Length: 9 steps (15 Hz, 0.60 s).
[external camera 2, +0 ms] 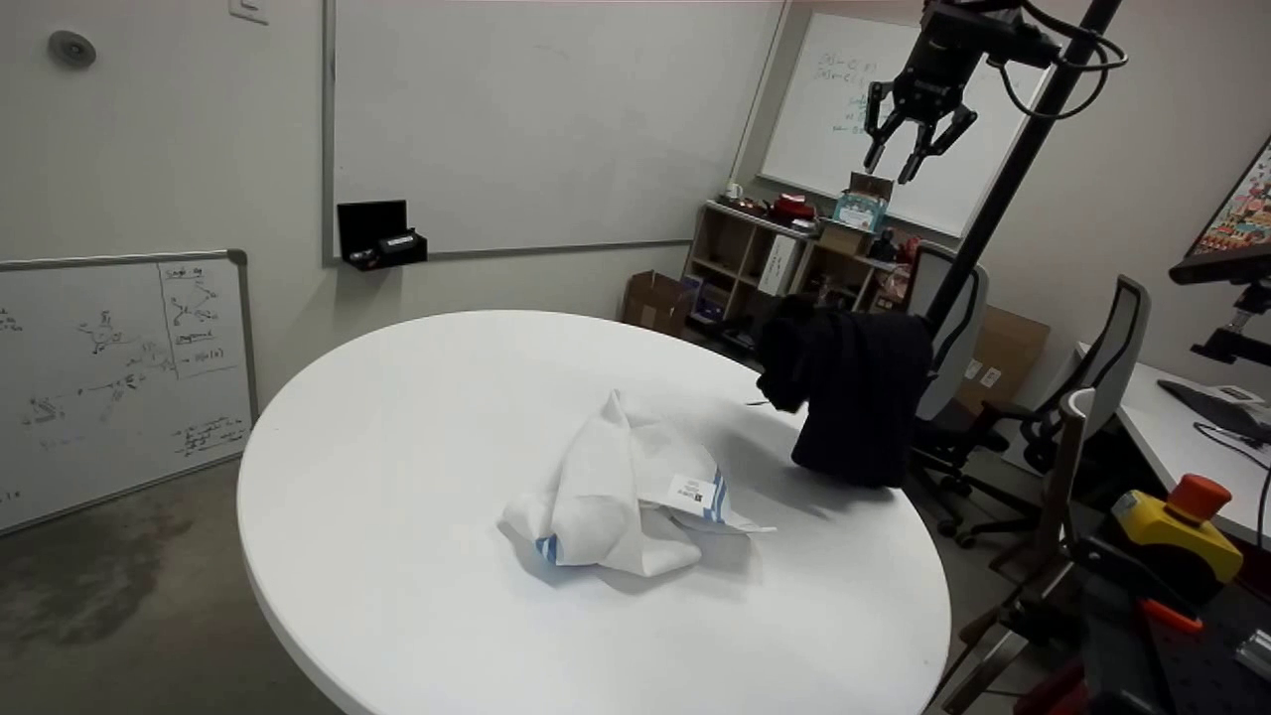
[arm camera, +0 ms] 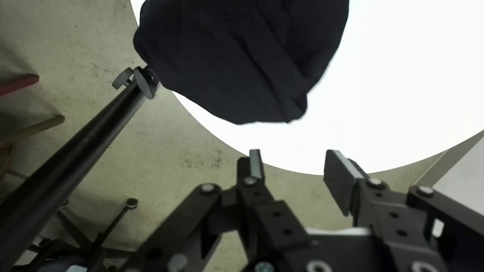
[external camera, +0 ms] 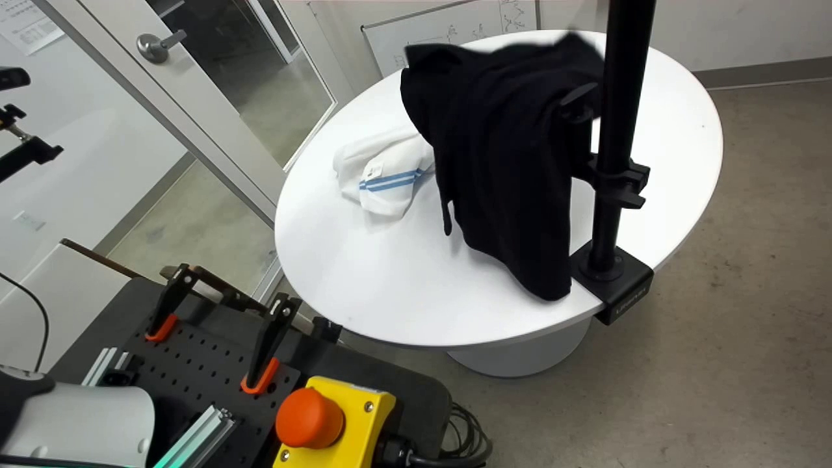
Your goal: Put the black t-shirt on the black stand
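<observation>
The black t-shirt hangs draped beside the pole of the black stand, above the white round table. It also shows in an exterior view and at the top of the wrist view. What bears it under the cloth is hidden. The stand's pole also shows in an exterior view and the wrist view. My gripper is high above the t-shirt, near the upper pole. In the wrist view its fingers are apart with nothing between them, and the t-shirt is clear of them.
A white cloth with blue stripes lies crumpled on the white table, also seen in an exterior view. The stand's base is clamped at the table edge. A yellow emergency-stop box and black clamps are on the robot's bench.
</observation>
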{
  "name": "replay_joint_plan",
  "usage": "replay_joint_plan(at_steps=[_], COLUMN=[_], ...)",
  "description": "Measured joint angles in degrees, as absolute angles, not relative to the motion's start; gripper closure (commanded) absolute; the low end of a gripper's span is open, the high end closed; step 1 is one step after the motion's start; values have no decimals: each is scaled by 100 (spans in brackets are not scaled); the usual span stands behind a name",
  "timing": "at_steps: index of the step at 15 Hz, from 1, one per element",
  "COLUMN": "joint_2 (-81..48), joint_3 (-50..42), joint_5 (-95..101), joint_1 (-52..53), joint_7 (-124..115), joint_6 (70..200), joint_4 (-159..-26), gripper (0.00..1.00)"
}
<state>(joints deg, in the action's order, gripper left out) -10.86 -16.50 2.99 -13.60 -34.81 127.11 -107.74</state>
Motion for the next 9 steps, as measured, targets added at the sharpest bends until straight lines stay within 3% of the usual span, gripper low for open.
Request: replay_joint_plan(at_steps=[3, 9], joint_2=[-1155, -1101], joint_3=[-1650, -1546], joint_5=[299, 61], joint_1=[-1349, -1320], joint_7=[-3497, -3168], joint_6=[12675, 12167], joint_4=[-10717, -10734], gripper=[1, 0])
